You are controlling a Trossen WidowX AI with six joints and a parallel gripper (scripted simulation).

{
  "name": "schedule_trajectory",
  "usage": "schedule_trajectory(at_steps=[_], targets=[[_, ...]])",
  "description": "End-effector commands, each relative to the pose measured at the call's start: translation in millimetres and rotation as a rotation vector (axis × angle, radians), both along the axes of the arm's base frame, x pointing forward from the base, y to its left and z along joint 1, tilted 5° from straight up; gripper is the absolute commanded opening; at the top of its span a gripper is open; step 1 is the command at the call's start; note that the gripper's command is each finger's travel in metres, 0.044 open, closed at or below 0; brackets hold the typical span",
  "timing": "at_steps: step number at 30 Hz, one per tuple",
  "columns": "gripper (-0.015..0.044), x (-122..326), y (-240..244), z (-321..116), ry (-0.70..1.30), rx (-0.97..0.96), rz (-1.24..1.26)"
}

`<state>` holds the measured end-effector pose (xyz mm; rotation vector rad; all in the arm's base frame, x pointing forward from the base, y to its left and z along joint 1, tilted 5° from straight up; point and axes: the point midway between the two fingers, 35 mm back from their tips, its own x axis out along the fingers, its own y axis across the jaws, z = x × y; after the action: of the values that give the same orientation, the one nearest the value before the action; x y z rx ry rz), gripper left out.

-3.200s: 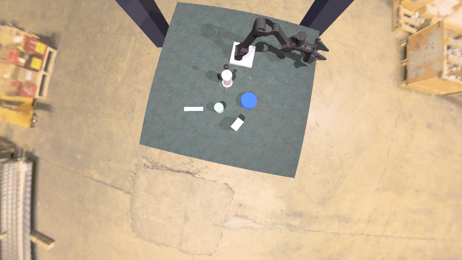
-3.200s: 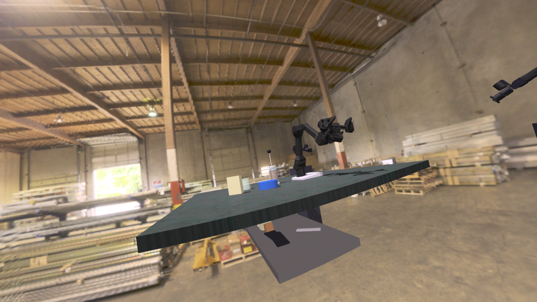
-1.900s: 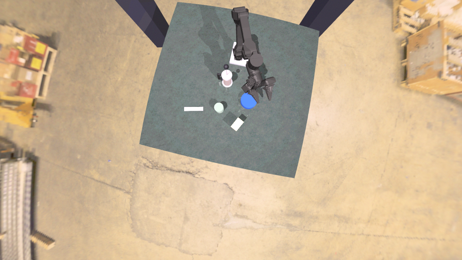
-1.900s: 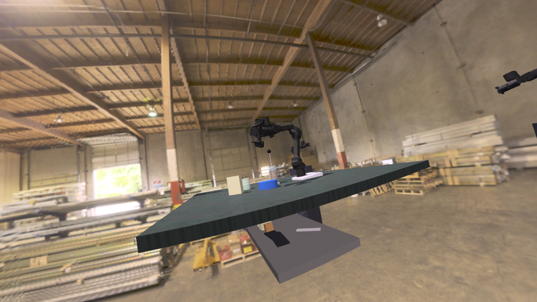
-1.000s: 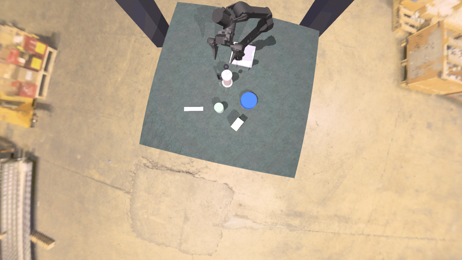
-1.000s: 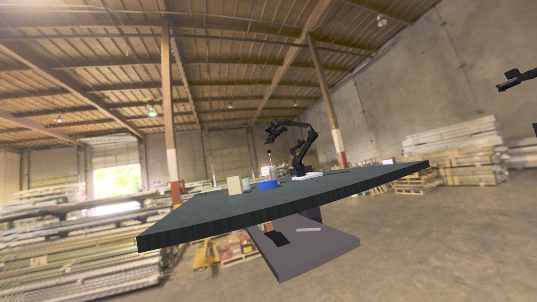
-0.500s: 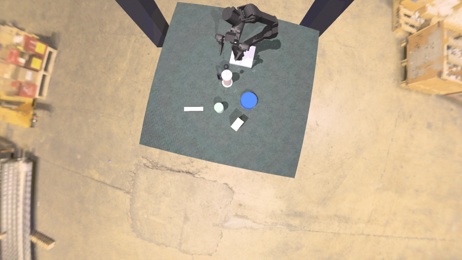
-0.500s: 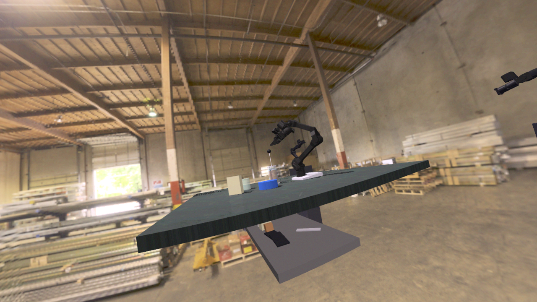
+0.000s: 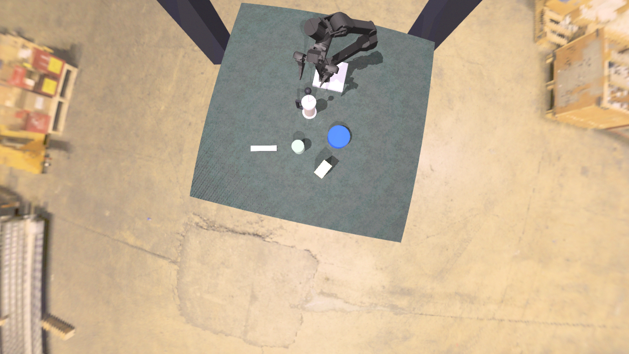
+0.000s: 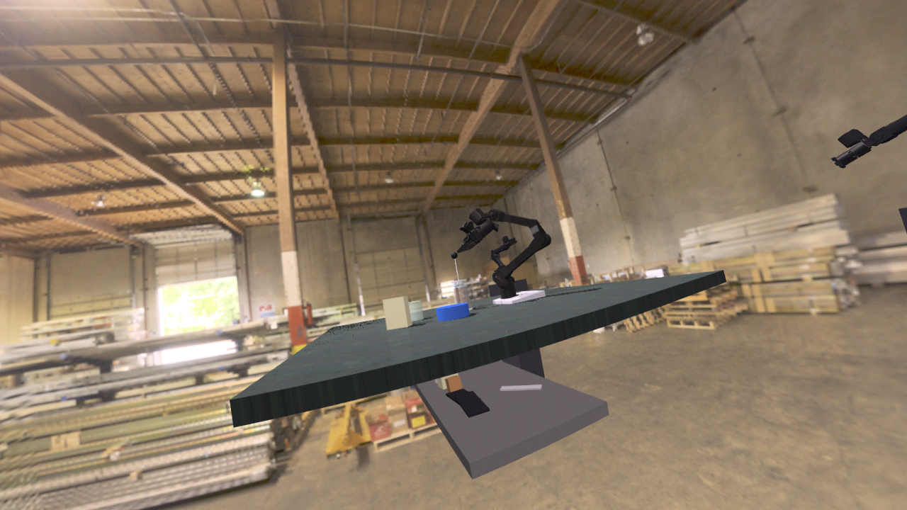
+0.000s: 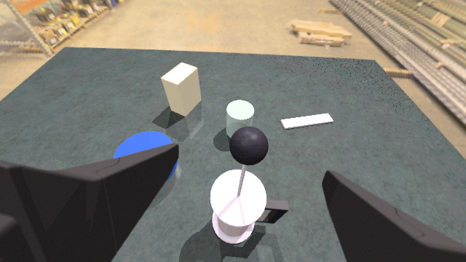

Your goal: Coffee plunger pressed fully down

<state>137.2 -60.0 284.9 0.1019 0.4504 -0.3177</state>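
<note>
Closest in the wrist view, the gripper (image 11: 250, 189) has its jaws spread wide, nothing in them. Just beyond stands the coffee press (image 11: 237, 209), upright, with the plunger knob (image 11: 249, 145) still raised. If it comes down off-centre, that thin rod will probably lever the press over toward the pale cylinder (image 11: 239, 113).

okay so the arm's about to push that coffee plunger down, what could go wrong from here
The knob sits high on a thin rod, and the open end effector is behind it rather than over it, so an off-centre push could tip the press. A wide finger may also clip the handle or the blue disc on the way down.
</note>
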Motion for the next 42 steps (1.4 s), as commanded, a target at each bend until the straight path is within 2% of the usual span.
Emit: schedule_trajectory(at_steps=[1,26,38,42], targets=[[0.044,3,-2,-3,0.006,0.003,0.0],[0.044,32,-9,-14,-0.017,0.001,-0.005],[0.0125,32,-9,-14,-0.017,0.001,-0.005],[0.0124,32,-9,-14,-0.017,0.001,-0.005]])
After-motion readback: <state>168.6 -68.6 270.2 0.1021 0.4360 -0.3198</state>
